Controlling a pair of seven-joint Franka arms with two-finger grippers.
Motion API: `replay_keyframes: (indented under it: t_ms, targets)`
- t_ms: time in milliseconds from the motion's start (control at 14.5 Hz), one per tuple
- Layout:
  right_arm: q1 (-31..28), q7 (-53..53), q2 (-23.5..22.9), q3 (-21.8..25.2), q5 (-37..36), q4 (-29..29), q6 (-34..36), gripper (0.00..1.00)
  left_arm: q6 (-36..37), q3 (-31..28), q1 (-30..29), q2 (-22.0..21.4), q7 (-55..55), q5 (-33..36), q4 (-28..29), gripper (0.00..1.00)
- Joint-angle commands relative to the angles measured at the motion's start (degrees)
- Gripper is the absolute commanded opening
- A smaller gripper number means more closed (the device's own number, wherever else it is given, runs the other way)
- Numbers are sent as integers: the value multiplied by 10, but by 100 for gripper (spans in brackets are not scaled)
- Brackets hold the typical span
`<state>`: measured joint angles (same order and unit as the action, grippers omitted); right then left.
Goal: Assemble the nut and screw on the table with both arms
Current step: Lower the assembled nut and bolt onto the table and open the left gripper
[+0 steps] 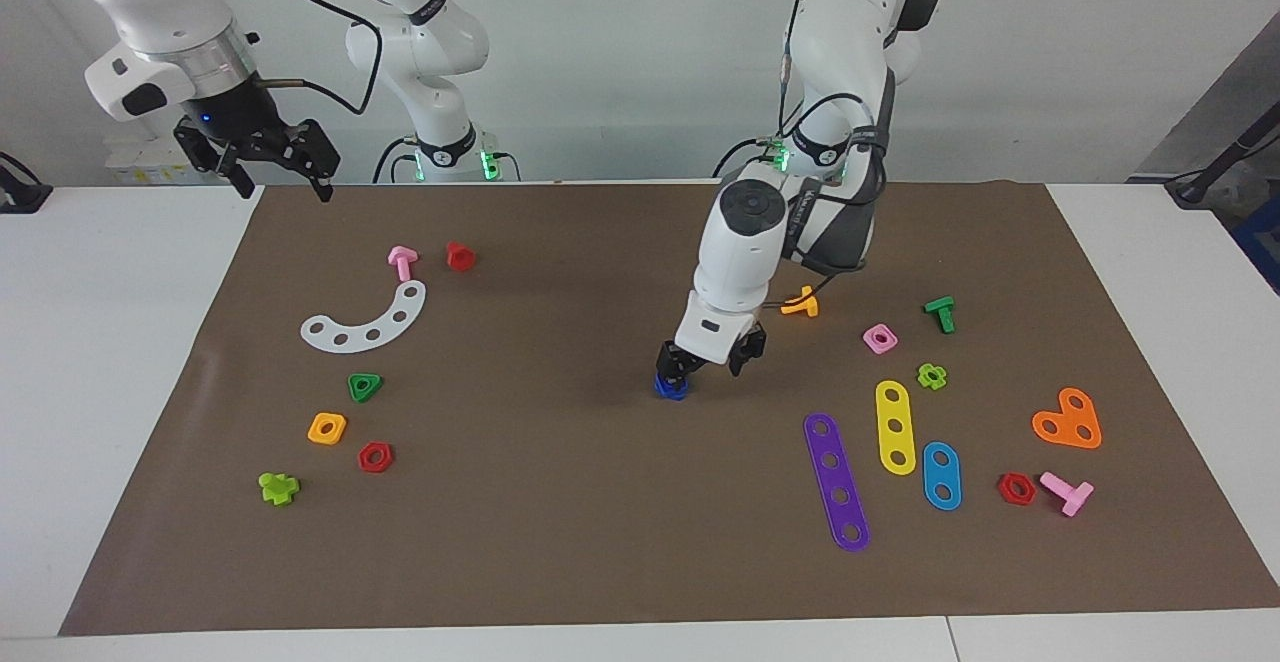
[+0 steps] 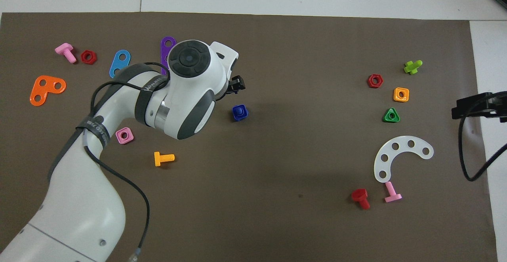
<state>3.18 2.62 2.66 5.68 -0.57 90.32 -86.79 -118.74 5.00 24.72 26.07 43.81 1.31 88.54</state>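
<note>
Found the dark blue nut (image 2: 240,112) flat on the brown mat (image 1: 560,522) of the table (image 1: 100,362), close to the middle of the frame in both views. Saw the dark blue screw (image 2: 238,111) standing in the nut's centre hole, a rounded stub showing at the middle of the square in the overhead view. In the facing view, read the two as one small blue lump just below the left pincer (image 1: 712,360). Found that pincer spread wide and pinching nothing, one fingertip (image 1: 676,366) just above the blue lump and the other off to the side over bare mat. Could not tell whether the near fingertip touched the lump. In the overhead view, placed the left pincer a little above the nut in the frame, with a gap of mat between them. Noted an orange-yellow bolt (image 1: 800,303) and a pink square nut (image 1: 880,339) near the left arm, in the middle band of the facing view, and a purple strip (image 1: 836,482) lower in the frame. Found the right pincer (image 1: 283,180) waiting high in the upper corner of the facing view at its own arm's end, over the edge of the mat, fingers spread and holding nothing.
</note>
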Motion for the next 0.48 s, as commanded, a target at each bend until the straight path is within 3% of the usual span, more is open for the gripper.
replay_keyframes:
  t_ms: [0, 207, 414]
  targets:
    - [-4, -17, 20, -4, -10, 27, -17, 100, 101, 4, -57, -84, -52, 10, 23, 100]
    - [-4, -13, 20, -7, -13, 27, -16, 100, 192, 2, -123, -131, -222, 10, 39, 100]
    - [-4, -12, 20, -7, -12, 27, -16, 100, 208, 1, -198, -168, -372, 10, 87, 99]
